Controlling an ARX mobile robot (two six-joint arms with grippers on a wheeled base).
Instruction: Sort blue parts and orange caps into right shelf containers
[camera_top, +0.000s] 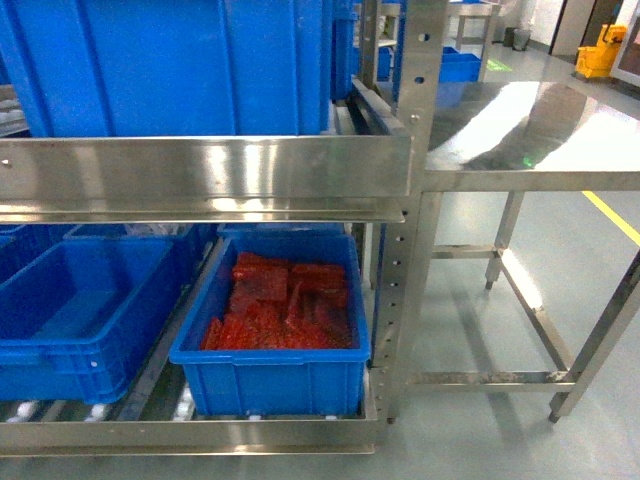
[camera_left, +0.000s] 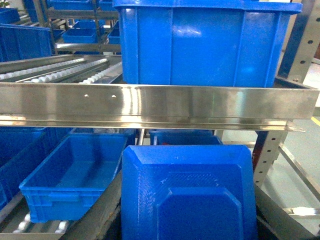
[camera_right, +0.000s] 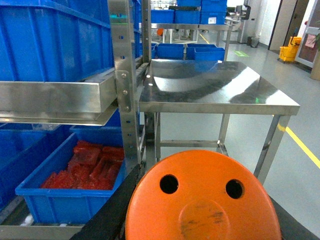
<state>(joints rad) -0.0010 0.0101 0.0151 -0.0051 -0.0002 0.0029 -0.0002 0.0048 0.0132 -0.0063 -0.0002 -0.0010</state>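
Both arms looked loaded, L gripper clamped on a blue part (camera_left: 189, 195) & R gripper on an orange cap (camera_right: 202, 197), near the shelf (camera_top: 200, 165) front, so I'd judge neither piece was dropped in the right shelf containers (camera_top: 160, 65) yet, w/ placing left.

Stainless-steel shelf (camera_top: 200, 165): a large blue bin (camera_top: 170, 60) stands on the upper level; on the lower roller level, an open bin (camera_top: 75, 310) beside a bin of red pieces (camera_top: 280, 300). Adjoining bench (camera_top: 530, 130), right.

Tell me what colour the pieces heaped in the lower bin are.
Red, heaped in the lower bin; the pieces show best in the head view.
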